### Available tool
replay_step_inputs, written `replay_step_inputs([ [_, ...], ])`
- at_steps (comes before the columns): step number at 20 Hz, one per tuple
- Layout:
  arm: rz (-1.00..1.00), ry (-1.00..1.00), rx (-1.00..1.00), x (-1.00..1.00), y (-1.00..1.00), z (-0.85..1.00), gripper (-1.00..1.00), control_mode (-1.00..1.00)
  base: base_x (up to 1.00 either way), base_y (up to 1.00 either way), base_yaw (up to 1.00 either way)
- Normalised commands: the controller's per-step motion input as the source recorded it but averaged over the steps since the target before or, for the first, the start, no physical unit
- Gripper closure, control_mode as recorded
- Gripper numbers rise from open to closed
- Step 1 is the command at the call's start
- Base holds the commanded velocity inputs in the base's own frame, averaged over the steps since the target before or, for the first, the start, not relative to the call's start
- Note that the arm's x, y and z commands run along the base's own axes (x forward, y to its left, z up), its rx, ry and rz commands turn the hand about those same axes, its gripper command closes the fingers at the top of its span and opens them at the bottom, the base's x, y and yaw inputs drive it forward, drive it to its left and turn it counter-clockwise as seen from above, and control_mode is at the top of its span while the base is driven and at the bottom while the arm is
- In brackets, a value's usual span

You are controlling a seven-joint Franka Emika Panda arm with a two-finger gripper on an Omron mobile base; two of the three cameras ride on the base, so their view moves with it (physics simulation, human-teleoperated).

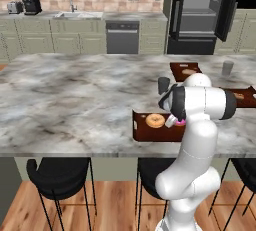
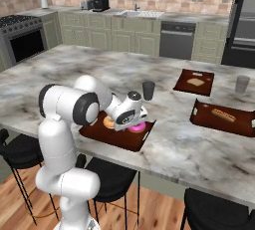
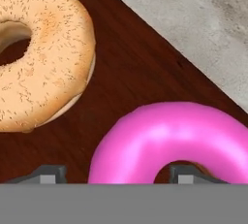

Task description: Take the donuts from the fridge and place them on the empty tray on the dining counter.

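The gripper [image 3: 112, 175] is hovering low over the tray [image 3: 135, 68], its two dark fingertips [image 3: 48, 174] standing apart astride the near rim of the pink-frosted donut [image 3: 169, 136], one outside the ring and one at its hole; the jaws are gaping and gripping nothing. That donut is lying flat on the tray floor, smooth and glossy, a plain round ring with its hole facing up. Just beside it, not touching, the orange-tan donut [image 3: 38, 53] is also lying flat, its glaze matte and finely speckled. The tray [image 1: 142, 131] is a dark reddish-brown rectangle with a raised rim, sitting at the near edge of the dining counter [image 1: 75, 100], its long axis running along that edge. The counter top is grey-white veined marble. Farther across it, a dark cup [image 2: 148, 90] is standing upright, and two similar trays, one carrying a hot dog and the other a slice of bread, are lying well apart. Beyond, the black fridge [image 1: 202, 12] is standing with its doors open.
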Motion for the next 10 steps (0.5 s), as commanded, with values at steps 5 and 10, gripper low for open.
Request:
replay_step_inputs([
  [5,-0.09,0.2,0.0,0.0,0.01,0.07,-1.0,-1.0,0.0,0.0,0.0],
  [10,-0.02,0.2,-0.02,0.0,0.3,-0.09,-1.0,-1.0,0.0,0.0,0.0],
])
